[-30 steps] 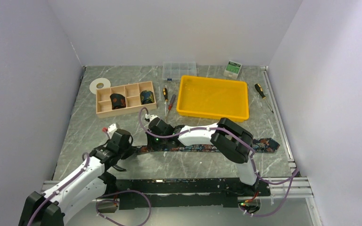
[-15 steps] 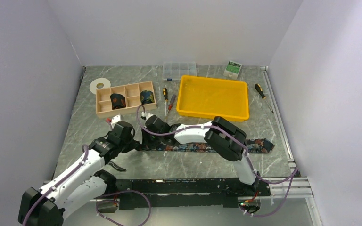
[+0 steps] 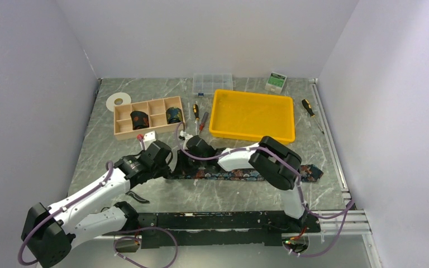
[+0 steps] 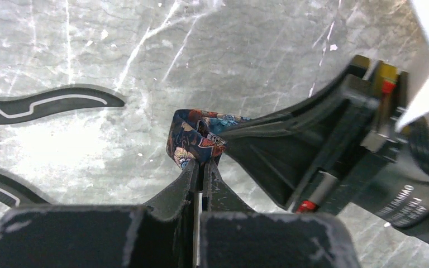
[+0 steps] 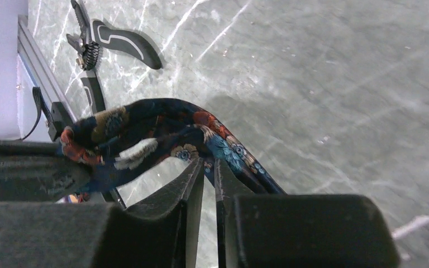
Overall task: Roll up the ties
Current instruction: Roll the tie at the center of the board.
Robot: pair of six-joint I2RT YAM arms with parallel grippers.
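Top looks down; close wrist cameras share the tie [image 4: 196, 135].

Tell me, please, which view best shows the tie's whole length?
Top external: the tie lies stretched out, partly under the right arm. Both wrist views show only its folded end.

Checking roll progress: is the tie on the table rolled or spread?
Mostly spread: the tie lies in a long strip; only its end curls, pinched by left gripper.
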